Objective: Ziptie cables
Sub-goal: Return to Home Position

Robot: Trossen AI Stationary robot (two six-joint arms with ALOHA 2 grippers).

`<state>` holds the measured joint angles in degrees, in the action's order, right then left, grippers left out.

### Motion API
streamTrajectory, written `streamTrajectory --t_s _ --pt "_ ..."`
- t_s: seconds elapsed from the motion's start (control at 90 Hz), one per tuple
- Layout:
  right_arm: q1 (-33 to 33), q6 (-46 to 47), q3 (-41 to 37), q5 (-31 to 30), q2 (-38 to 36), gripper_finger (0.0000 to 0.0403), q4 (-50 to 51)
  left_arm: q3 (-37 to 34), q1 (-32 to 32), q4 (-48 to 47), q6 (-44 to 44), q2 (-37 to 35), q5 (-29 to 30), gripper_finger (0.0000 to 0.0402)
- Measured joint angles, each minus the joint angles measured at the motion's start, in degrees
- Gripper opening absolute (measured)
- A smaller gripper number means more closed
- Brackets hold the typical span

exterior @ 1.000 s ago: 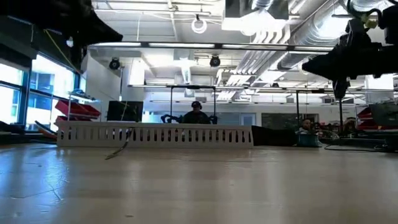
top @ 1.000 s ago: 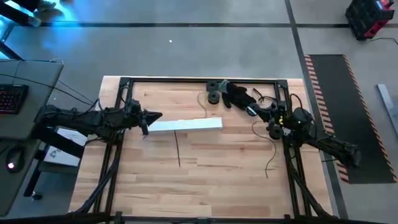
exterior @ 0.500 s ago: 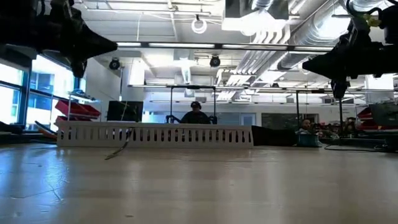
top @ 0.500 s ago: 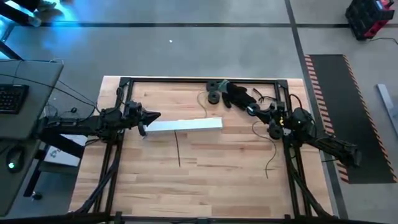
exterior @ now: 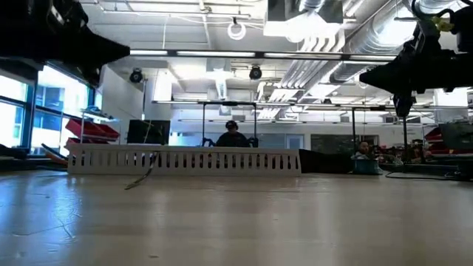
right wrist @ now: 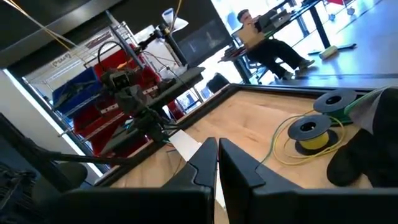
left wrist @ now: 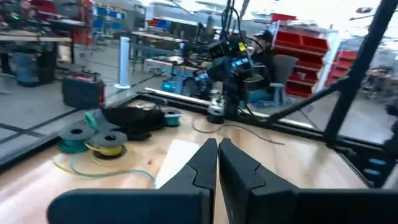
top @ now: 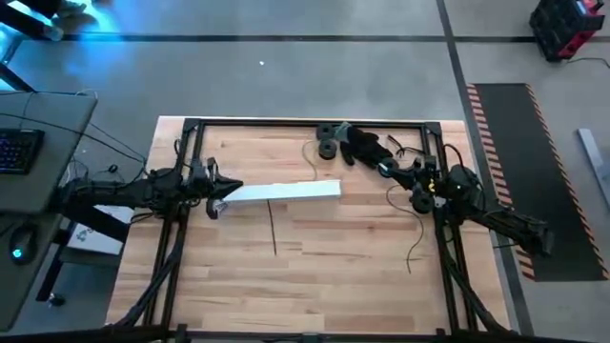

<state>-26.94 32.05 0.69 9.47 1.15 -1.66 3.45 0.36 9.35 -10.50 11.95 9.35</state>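
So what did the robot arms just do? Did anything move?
The left gripper pulled back a little from the end of the white cable duct, toward the left edge of the table, shut and holding nothing. The right gripper stayed at the table's right side, and the duct did not move.

I stand in a workshop lab: red bin shelves far ahead of my left pincer, bare ducts overhead.

cables in view, loose around white duct
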Motion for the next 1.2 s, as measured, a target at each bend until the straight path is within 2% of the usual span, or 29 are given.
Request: streamTrajectory --t_s 0.056,0.178,0.289,0.4,0.489,0.667,0.944,1.133,1.2 --pt "-0.02 0.08 0.0 0.02 0.0 0.0 0.01 -2.98 0.0 3.27 -1.4 -0.1 -1.02 0.0" --pt "-0.02 -0.03 0.09 0.06 0.0 0.0 0.13 -2.7 -0.02 1.46 0.05 -0.01 -2.11 0.0" --pt "-0.02 0.07 0.09 0.07 0.02 0.0 0.16 -2.7 -0.01 4.13 3.38 -0.02 -3.03 0.0" --pt "-0.02 0.04 0.09 0.09 0.0 0.0 0.15 -2.7 0.0 5.14 3.04 0.01 -2.84 0.0" --pt "0.0 0.07 0.09 0.09 0.0 0.0 0.14 -2.68 -0.02 3.11 0.95 0.02 -1.82 0.0" --pt "-0.02 0.07 0.09 0.11 0.0 0.0 0.14 -2.68 0.0 -7.35 -1.33 0.04 1.8 0.0" --pt "0.01 0.04 0.11 0.17 0.0 0.0 0.14 -2.63 0.0 -7.7 -1.36 0.8 1.28 0.0" --pt "11.06 -0.12 -0.13 -6.66 -1.09 0.0 -0.67 -2.63 -0.01 -7.68 -1.36 0.78 1.47 0.0" --pt "15.51 -0.12 -0.13 -6.94 -1.11 0.0 -0.07 -2.63 0.0 -7.7 -1.36 0.8 1.48 0.0"
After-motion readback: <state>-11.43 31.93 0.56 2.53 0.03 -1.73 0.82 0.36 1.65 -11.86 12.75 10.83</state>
